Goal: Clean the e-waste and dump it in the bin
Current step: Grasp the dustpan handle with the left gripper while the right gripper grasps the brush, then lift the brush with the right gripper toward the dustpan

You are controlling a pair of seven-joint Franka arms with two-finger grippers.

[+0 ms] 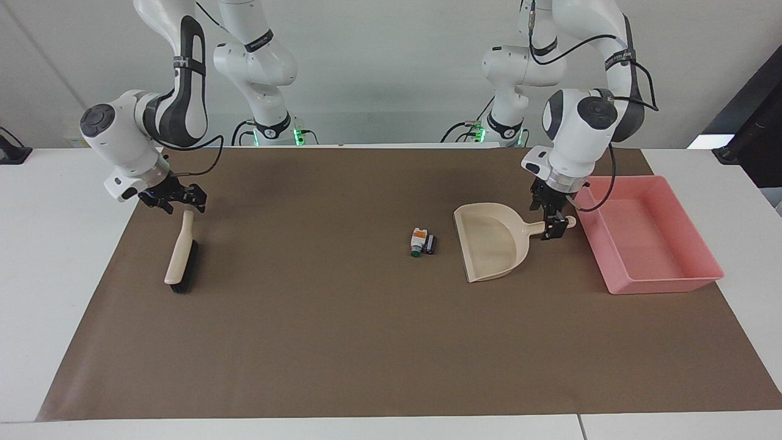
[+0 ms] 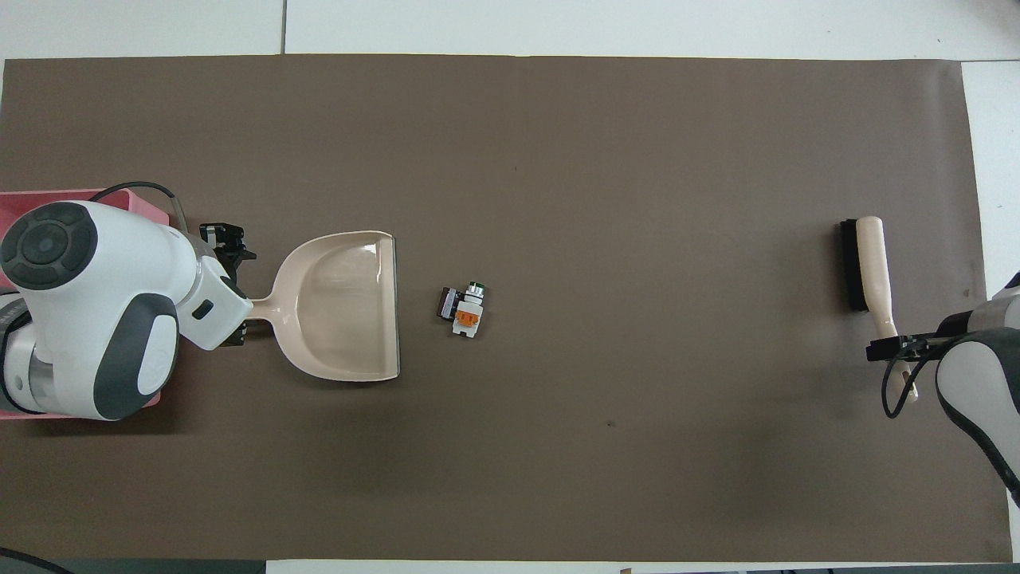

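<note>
Left arm: it's reaching out from its base and bending down, with the left gripper hanging right at the dustpan handle, fingers spread on either side of it, not clamped from what I can see.
Right arm: it's leaning low over its own end of the mat, with the right gripper sitting at the tip of the brush handle; can't tell if it's gripping or just straddling it.
Dustpan: the dustpan is lying flat on the brown mat, mouth facing the e-waste, handle pointing at the bin.
Brush: the brush is lying on its side toward the right arm's end, bristles facing the middle of the table.
Bin: the pink bin is sitting at the left arm's end, just beside the tip of the dustpan handle, nothing visible in it.
E-waste: the e-waste is lying mid-mat, white piece and black block touching each other, a small gap away from the dustpan's open edge and well apart from the brush.
Open room: there's a long bare stretch of mat running between brush and e-waste, and more bare mat on the side farther from the robots.
Edges: the mat is ending at white table at both arms' ends; the bin's outer wall is sitting near that edge.
</note>
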